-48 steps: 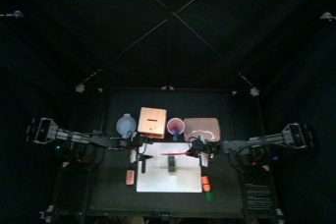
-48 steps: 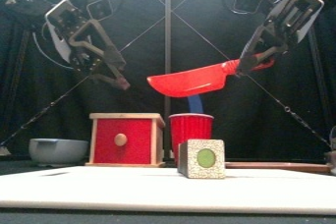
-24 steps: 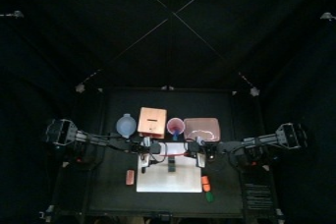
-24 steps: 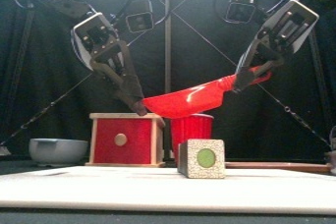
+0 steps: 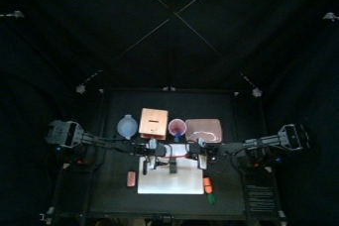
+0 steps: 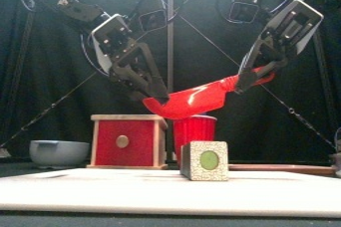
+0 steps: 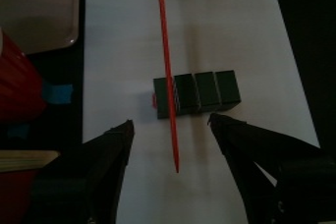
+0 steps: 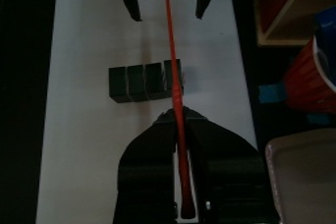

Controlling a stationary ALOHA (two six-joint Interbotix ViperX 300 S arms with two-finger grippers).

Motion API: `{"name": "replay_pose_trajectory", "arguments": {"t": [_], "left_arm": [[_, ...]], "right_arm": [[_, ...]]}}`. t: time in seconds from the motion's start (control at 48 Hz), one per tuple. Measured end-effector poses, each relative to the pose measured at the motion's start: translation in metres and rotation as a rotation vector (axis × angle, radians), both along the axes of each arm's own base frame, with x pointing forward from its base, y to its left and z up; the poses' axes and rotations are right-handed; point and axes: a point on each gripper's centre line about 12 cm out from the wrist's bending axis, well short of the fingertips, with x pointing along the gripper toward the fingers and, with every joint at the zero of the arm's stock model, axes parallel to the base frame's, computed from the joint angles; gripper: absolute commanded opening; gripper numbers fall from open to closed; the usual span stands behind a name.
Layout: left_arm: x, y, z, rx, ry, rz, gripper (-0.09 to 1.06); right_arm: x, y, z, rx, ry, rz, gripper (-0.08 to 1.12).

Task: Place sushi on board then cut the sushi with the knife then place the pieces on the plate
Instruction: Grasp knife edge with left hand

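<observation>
A dark green sushi roll [image 6: 204, 160] of several joined blocks lies on the white cutting board [image 6: 80, 193], pale end facing the front. From the left wrist it shows as a dark row [image 7: 195, 93]. My right gripper [image 6: 254, 75] is shut on the handle of a red toy knife [image 6: 193, 97], held in the air above the roll with its blade sloping down to the left. My left gripper [image 6: 151, 92] is open at the blade's tip, and the edge-on knife [image 7: 163, 71] runs between its jaws. The right wrist view shows the blade [image 8: 172, 71] passing over the roll [image 8: 141, 80].
Behind the board stand a blue-grey bowl [image 6: 59, 152], a wooden box with a red drawer front [image 6: 127, 141] and a red cup [image 6: 194, 131]. The pink tray [image 5: 204, 130] lies at the back right. Small toy foods [image 5: 131, 178] lie beside the board's left and right edges.
My left gripper has come down and inward until its jaws flank the knife's tip. The knife has tipped blade-down and dropped a little. The sushi roll has stayed put.
</observation>
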Motion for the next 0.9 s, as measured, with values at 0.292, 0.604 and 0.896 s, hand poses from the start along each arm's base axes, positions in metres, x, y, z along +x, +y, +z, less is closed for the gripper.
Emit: {"name": "replay_pose_trajectory", "arguments": {"t": [0.292,0.604,0.896], "left_arm": [[-0.0009,0.0031,-0.0022,-0.003,-0.004,0.01,0.79],[-0.0014,0.0037,-0.0021,-0.003,-0.004,0.011,0.63],[-0.0006,0.0036,-0.0092,-0.003,0.012,0.012,0.51]], "right_arm": [[0.0,0.0,0.0,0.0,0.0,0.0,0.32],[0.0004,0.0001,-0.0007,0.0,0.0,0.0,0.32],[0.0027,0.0005,-0.0063,0.005,0.011,0.0,0.32]]}}
